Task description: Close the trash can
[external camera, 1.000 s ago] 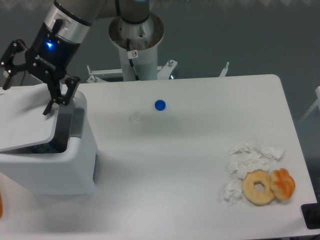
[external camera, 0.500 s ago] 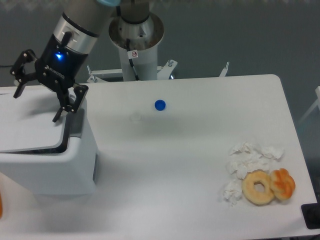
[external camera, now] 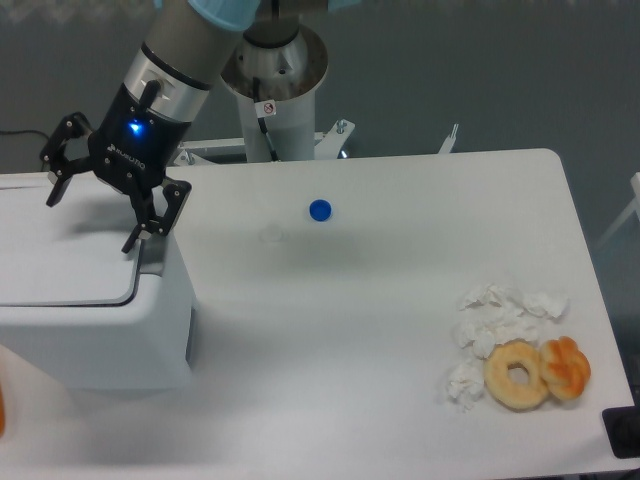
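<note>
- White table [external camera: 380,330] against a dark grey backdrop; arm's pedestal base [external camera: 272,75] stands behind the far edge.
- Trash can [external camera: 95,300] sits at the table's left end, partly cut off by the frame edge; its flat white lid [external camera: 60,245] lies level on top, with a grey strip [external camera: 152,260] along the right edge.
- Gripper [external camera: 92,210] hangs over the lid's rear right part, fingers [external camera: 155,215] spread wide, nothing between them; contact with the lid cannot be judged.
- Blue cap [external camera: 319,210] lies mid-table, well apart from the can.
- Crumpled tissues [external camera: 495,325] at right; two doughnuts [external camera: 535,372] touch each other just beside them.
</note>
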Robot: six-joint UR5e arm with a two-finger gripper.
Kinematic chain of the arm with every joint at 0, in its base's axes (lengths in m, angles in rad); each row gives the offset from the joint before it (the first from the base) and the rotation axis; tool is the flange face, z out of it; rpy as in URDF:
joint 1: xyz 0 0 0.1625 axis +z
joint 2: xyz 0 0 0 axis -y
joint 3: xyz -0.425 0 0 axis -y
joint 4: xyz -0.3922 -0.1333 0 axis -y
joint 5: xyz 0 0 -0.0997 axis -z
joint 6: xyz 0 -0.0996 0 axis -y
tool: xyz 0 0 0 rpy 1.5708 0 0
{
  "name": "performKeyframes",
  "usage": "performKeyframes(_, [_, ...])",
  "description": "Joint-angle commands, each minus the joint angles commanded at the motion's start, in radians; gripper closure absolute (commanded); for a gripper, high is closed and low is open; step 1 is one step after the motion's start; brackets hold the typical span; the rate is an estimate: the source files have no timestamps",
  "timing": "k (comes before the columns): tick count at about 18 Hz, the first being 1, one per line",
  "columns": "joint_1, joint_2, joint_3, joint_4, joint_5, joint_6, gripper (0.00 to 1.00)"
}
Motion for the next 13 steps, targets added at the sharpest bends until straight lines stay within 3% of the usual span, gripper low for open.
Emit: performKeyframes(13, [0.012,-0.008,-0.005,0.000,-0.002,0.000,0.00])
